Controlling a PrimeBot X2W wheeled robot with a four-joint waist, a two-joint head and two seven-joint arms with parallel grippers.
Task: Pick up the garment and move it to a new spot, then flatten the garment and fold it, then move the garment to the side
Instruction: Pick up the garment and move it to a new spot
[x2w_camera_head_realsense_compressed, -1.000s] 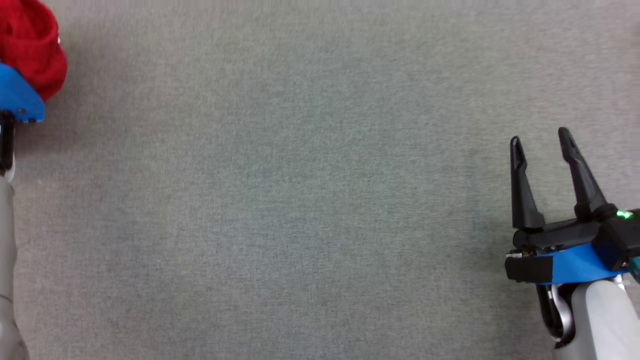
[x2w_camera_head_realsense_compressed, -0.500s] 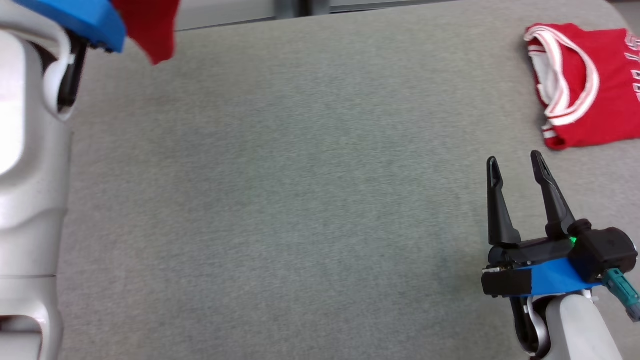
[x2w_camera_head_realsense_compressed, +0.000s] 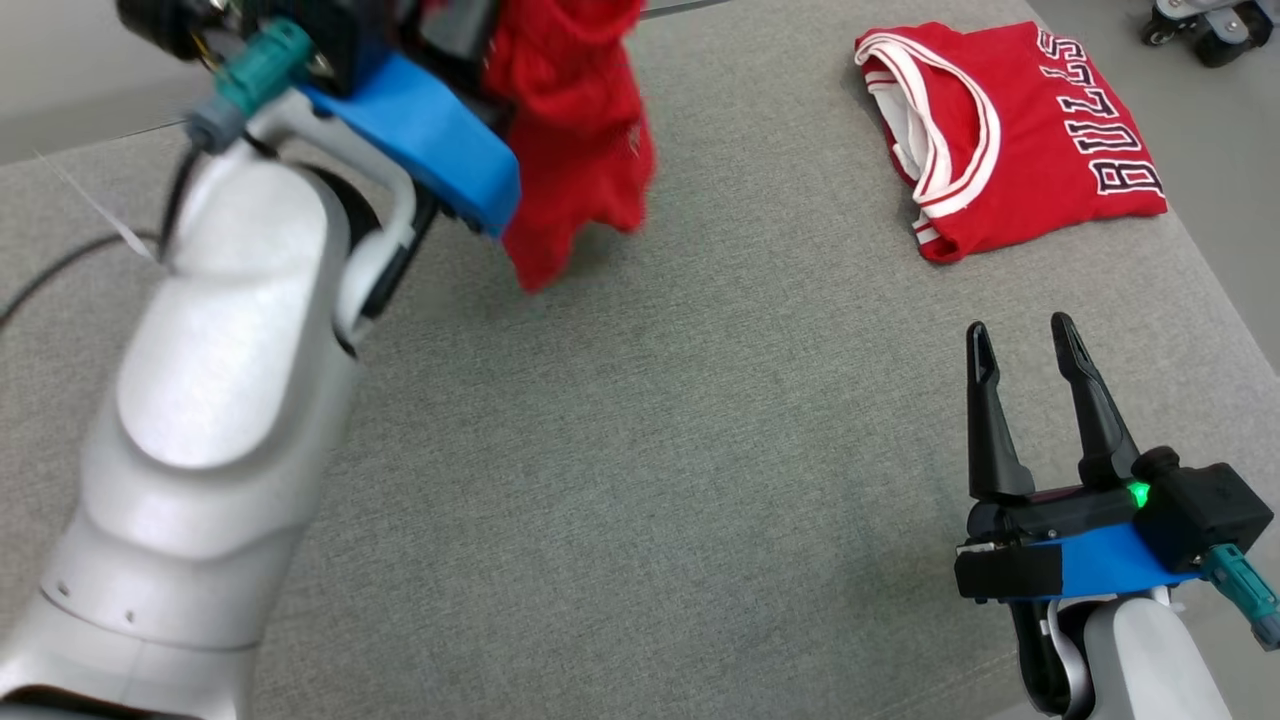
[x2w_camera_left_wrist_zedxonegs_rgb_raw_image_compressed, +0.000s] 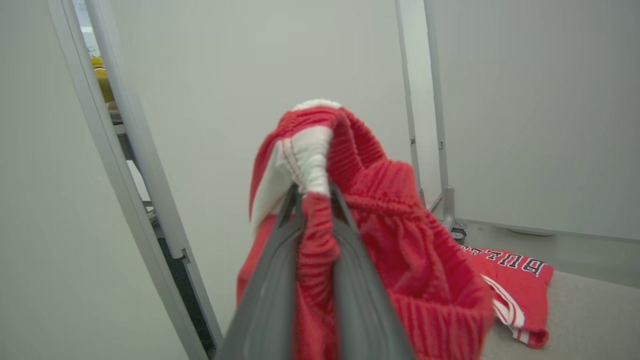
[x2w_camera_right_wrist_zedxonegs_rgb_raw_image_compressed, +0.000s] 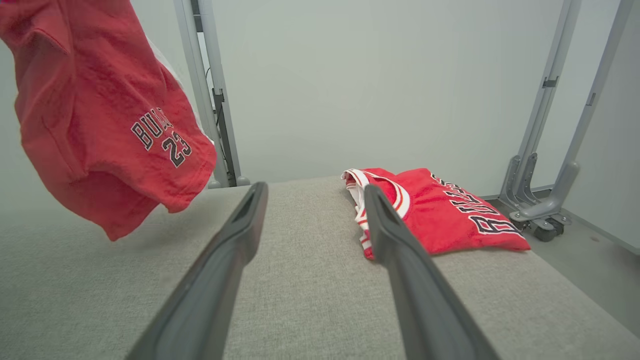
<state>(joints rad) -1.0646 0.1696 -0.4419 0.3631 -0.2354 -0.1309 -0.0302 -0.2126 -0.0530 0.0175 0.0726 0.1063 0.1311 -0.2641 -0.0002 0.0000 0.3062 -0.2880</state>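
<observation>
Head camera has swung since half a second ago: more of the left arm and the whole folded jersey (x2w_camera_head_realsense_compressed: 1040, 130) are showing now. The right claw (x2w_camera_head_realsense_compressed: 1020, 328) is staying spread wide, holding nothing. The left claw (x2w_camera_left_wrist_zedxonegs_rgb_raw_image_compressed: 314, 192) is pinching the garment (x2w_camera_head_realsense_compressed: 575, 130) by its red-and-white elastic waistband, fingers nearly pressed together around the bunched band. The garment is hanging below that claw, long axis vertical, waistband up, printed leg hem pointing down and looking clear of the table (x2w_camera_head_realsense_compressed: 700, 450). Bare table is lying open between the two claws and ahead of the right one. The jersey is sitting ahead-right of the right claw, near the table's far right corner.
</observation>
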